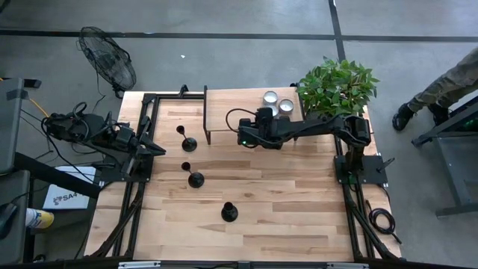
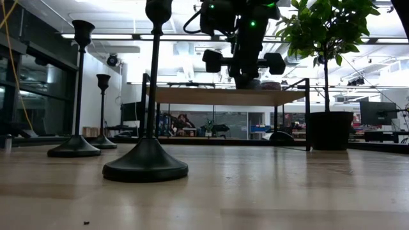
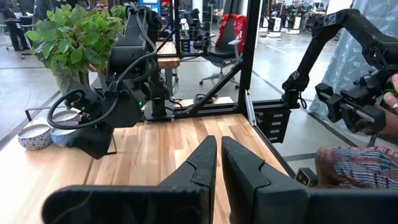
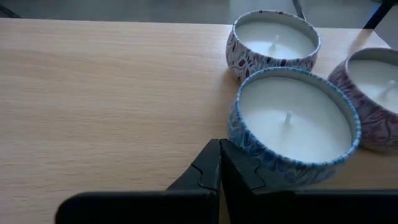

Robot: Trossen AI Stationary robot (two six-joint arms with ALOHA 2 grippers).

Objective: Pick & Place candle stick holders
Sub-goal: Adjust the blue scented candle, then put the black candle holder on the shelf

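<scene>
Three black candle stick holders stand upright on their round bases on the wooden table: one [image 1: 187, 142] near the shelf, one [image 1: 194, 178] in the middle, one [image 1: 229, 212] nearer the front. In the low view the nearest [image 2: 146, 96] stands in front of the other two [image 2: 77, 89] [image 2: 103, 112]. My right gripper [image 4: 219, 146] is shut and hangs low over the raised shelf [image 1: 231, 101], beside a blue-patterned candle tin [image 4: 292, 121]. My left gripper [image 3: 219, 155] is shut and empty, and waits level at the table's left edge [image 1: 158, 149]. My right gripper's shut fingertips [image 4: 231, 160] stand right at the near wall of the blue-patterned tin [image 4: 239, 134], coming in at a downward slant. I cannot tell whether they touch it. The tin sits flat on the shelf.
Two more candle tins [image 4: 273, 40] [image 4: 376, 93] sit close behind the blue one on the shelf. A potted plant [image 1: 336, 86] stands at the far right corner. A floor fan [image 1: 108, 56] stands beyond the far left corner. A person's leg [image 1: 441, 90] shows off the table's right.
</scene>
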